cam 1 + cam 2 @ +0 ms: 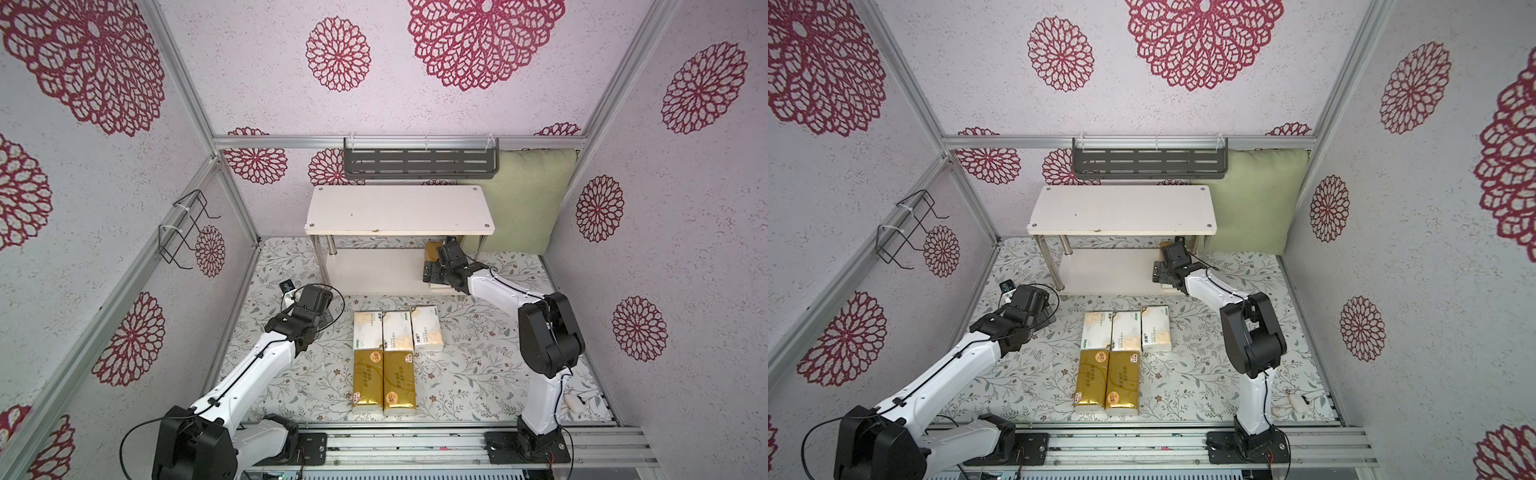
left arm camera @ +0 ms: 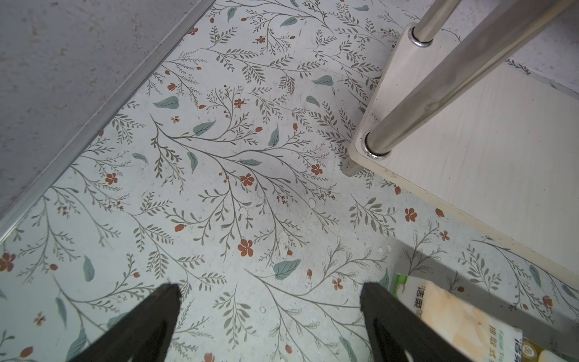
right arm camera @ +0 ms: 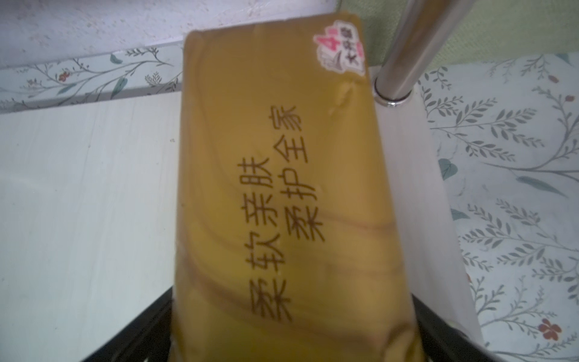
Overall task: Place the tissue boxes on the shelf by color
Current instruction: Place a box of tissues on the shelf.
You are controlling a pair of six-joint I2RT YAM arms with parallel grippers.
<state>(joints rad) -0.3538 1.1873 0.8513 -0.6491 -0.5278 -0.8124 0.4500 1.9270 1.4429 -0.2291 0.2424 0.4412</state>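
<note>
One gold tissue box (image 3: pixel 275 188) lies on the lower board (image 3: pixel 78 203) of the shelf (image 1: pixel 399 210), at its right end beside a chrome leg. My right gripper (image 3: pixel 293 294) reaches under the top board (image 1: pixel 1121 210); its jaws stand open, one on each flank of that pack. On the table in front lie two gold packs (image 1: pixel 368 380) (image 1: pixel 400 382) and three white packs (image 1: pixel 368 330) (image 1: pixel 397 330) (image 1: pixel 426 328) in two rows. My left gripper (image 2: pixel 269 286) hovers open and empty over the bare cloth, left of the white packs (image 2: pixel 454 310).
A dark grey slotted rack (image 1: pixel 419 162) hangs on the back wall above the shelf. A black wire holder (image 1: pixel 185 226) is on the left wall, and a green cushion (image 1: pixel 528 199) leans at the back right. A small white object (image 1: pixel 571 401) lies by the right arm's base.
</note>
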